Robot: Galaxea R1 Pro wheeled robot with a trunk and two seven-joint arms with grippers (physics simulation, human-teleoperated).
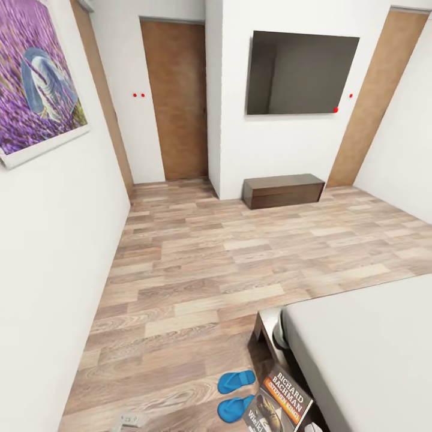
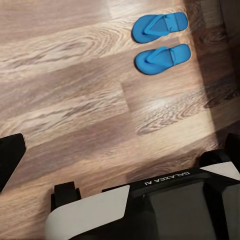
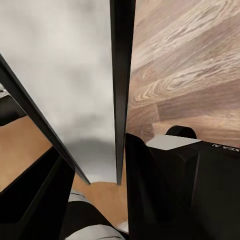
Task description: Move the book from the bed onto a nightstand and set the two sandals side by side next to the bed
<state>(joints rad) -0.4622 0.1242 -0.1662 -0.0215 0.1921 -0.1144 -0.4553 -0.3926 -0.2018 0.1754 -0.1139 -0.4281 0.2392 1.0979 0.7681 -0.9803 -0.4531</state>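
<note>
A: Where's the book (image 1: 279, 403)?

B: At the near edge of the head view, tilted and raised beside the bed (image 1: 366, 348) corner, its lower part cut off by the frame. "Richard Bachman" and the orange band read clearly. A thin dark edge (likely that book) runs up the right wrist view, with dark fingers (image 3: 35, 120) close alongside.

A: So the right gripper has it?

B: It seems clamped on it, though the contact itself is hard to make out.

A: And the sandals (image 1: 236, 381)?

B: Both lie side by side on the plank floor (image 1: 198, 270), just left of the bed's near corner; the nearer sandal (image 1: 234, 408) is partly covered by the book.

A: The left gripper?

B: A dark finger (image 2: 10, 157) at the picture's edge; I cannot tell its spread.
</note>
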